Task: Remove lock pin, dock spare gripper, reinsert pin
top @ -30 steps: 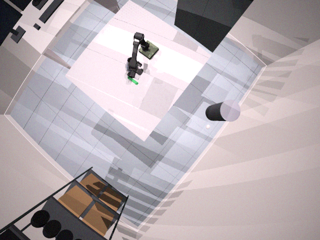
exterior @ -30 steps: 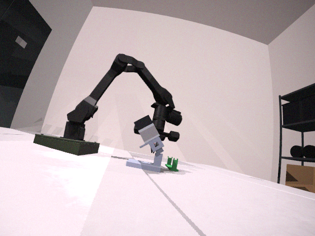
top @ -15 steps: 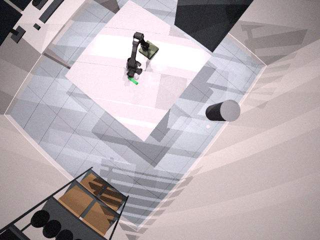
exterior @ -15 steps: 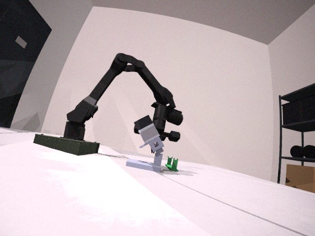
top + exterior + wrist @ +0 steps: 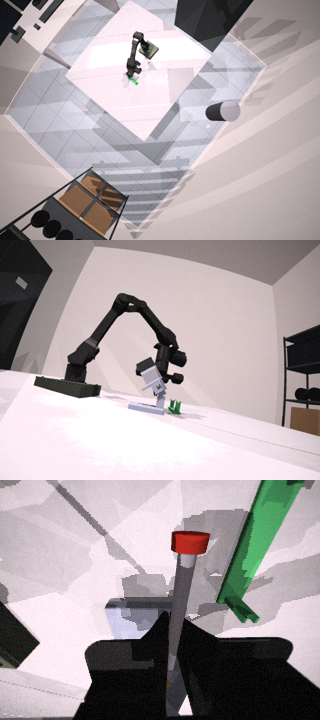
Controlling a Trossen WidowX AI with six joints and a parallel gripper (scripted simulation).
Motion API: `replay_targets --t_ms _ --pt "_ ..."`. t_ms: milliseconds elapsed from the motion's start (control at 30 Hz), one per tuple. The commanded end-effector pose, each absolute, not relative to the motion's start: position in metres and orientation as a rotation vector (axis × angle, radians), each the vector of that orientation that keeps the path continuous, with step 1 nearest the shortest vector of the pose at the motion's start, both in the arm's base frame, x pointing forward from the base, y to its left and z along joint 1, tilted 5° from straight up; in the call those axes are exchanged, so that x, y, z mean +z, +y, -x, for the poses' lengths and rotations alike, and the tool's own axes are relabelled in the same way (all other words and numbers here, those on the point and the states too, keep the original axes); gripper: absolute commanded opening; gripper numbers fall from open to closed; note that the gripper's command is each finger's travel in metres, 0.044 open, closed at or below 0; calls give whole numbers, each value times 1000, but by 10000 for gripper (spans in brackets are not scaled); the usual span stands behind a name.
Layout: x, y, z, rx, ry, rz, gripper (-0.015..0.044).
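The pin (image 5: pixel 183 590), a grey rod with a red head, is in my gripper (image 5: pixel 168 615), which is shut on it. The head points away from the camera in the wrist view; the rod's other end is hidden. The pale blue mount (image 5: pixel 143 407) (image 5: pixel 125 622) stands on the table. Its tilted socket (image 5: pixel 162 387) has a square opening in its side. A tilted grey body with a black top, apparently the spare gripper (image 5: pixel 151 375), sits above the socket; how deeply it is seated is unclear. My fingers are mostly hidden behind it in the exterior view.
An empty green cradle (image 5: pixel 133 80) (image 5: pixel 177 407) (image 5: pixel 255 550) stands close beside the mount. The arm's dark green base plate (image 5: pixel 152 53) (image 5: pixel 62 387) is at the other side. A shelf rack (image 5: pixel 284 384) with boxes stands beyond the table.
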State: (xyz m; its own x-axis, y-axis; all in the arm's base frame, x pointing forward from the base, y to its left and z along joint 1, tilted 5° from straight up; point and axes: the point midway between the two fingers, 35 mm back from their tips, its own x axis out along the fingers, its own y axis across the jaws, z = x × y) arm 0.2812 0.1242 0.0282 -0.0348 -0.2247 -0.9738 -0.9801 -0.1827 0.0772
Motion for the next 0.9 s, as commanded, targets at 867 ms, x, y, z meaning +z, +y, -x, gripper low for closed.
replay_targets --t_ms 867 --pt "28 109 -284 1284 1325 1489 26"
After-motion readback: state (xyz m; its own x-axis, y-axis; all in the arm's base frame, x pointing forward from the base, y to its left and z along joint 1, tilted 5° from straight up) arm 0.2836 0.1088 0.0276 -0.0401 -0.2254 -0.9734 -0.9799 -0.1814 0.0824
